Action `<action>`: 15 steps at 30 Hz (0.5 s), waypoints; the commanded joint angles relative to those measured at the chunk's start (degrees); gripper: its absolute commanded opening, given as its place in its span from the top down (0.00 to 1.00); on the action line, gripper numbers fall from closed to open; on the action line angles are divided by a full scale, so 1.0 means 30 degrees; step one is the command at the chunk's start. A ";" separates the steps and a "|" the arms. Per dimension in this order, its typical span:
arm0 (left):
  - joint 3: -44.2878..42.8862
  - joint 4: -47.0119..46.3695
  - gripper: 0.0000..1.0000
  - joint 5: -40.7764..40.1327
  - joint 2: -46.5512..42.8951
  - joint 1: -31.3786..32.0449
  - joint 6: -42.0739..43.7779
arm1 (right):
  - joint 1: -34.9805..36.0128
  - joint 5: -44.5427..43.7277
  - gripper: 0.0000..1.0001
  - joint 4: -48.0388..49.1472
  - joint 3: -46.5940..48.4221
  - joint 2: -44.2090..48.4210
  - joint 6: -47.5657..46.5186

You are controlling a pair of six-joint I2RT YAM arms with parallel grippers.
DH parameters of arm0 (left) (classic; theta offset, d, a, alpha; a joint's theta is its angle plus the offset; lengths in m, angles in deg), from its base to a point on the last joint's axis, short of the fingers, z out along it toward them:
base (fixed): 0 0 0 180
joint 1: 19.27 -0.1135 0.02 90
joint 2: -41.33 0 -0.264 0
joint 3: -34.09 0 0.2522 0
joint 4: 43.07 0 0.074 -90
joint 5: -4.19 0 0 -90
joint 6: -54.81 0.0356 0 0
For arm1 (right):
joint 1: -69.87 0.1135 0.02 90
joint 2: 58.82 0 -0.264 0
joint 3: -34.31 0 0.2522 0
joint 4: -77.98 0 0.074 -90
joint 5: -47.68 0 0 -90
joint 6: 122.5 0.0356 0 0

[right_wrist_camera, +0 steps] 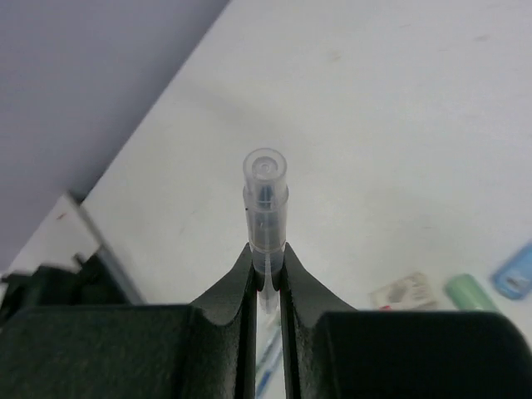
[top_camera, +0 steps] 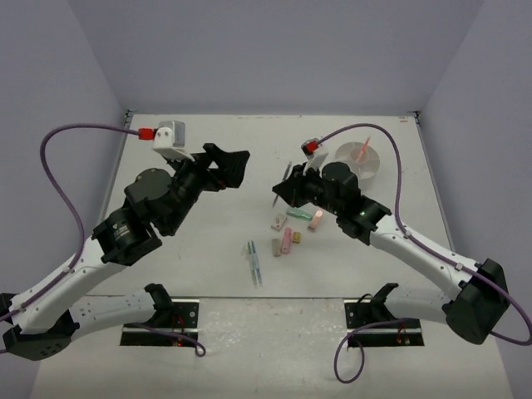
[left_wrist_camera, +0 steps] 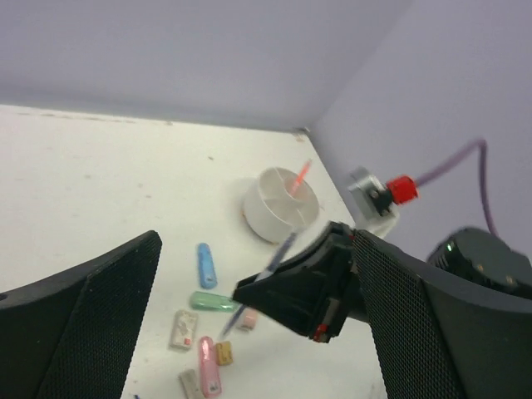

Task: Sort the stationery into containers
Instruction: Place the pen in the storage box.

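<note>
Right gripper [right_wrist_camera: 267, 258]: squeezed tight on the clear pen [right_wrist_camera: 266, 199].
Clear pen: pokes up from the fingers, its low end sticking out below them.
Blocks [top_camera: 286, 241]: on the table just under the right gripper.
Tub [top_camera: 370, 162]: behind the right gripper, partly hidden by the arm, with a red pen [top_camera: 363, 152] inside.
Left gripper [top_camera: 235, 165]: wide open, holding nothing, off to the left.

The lower part of the clear pen [right_wrist_camera: 265, 208] sticks out below the right claw [right_wrist_camera: 267, 254]. A blue block [right_wrist_camera: 515, 271] is cut off at the picture's edge and blurry.
</note>
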 commanded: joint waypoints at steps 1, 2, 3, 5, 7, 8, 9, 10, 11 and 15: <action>-0.0696 0.4660 0.00 -0.4807 -0.0553 -0.0009 -0.0163 | -0.1876 -1.1193 1.00 0.0935 -0.0853 0.1568 0.0017; -0.0291 0.4887 0.00 -0.4305 -0.0753 -0.0009 0.0184 | -0.2721 -1.2861 1.00 0.0968 -0.0825 0.1575 -0.0374; 0.0222 0.4993 0.00 -0.3538 -0.0959 -0.0009 0.0611 | -0.3781 -1.3775 1.00 0.0969 -0.0623 0.1424 -0.0971; 0.1703 0.5106 0.00 -0.2318 -0.1349 0.0014 0.1135 | -0.5266 -1.5139 1.00 0.1111 -0.0021 0.0903 -0.1784; 0.3327 0.5301 0.00 -0.1469 -0.1643 -0.0001 0.1378 | -0.6438 -1.5802 1.00 0.1621 0.0560 0.0399 -0.2446; 0.3741 0.5499 0.00 -0.1115 -0.1700 0.0013 0.1407 | -0.7061 -1.5987 1.00 0.2144 0.0675 0.0087 -0.2590; 0.4111 0.5596 0.00 -0.0759 -0.1728 0.0020 0.1421 | -0.7548 -1.6153 1.00 0.2642 0.0777 -0.0201 -0.2735; 0.4389 0.5749 0.00 -0.0407 -0.1714 0.0020 0.1422 | -0.7903 -1.6330 1.00 0.3082 0.0970 -0.0511 -0.2882; 0.4579 0.6030 0.00 0.0066 -0.1667 0.0020 0.1443 | -0.8311 -1.6635 1.00 0.3497 0.1317 -0.1016 -0.2996; 0.4564 0.7022 0.00 0.1513 -0.1686 0.0020 0.1646 | -0.9845 -1.6613 1.00 0.4004 0.3041 -0.3943 -0.3376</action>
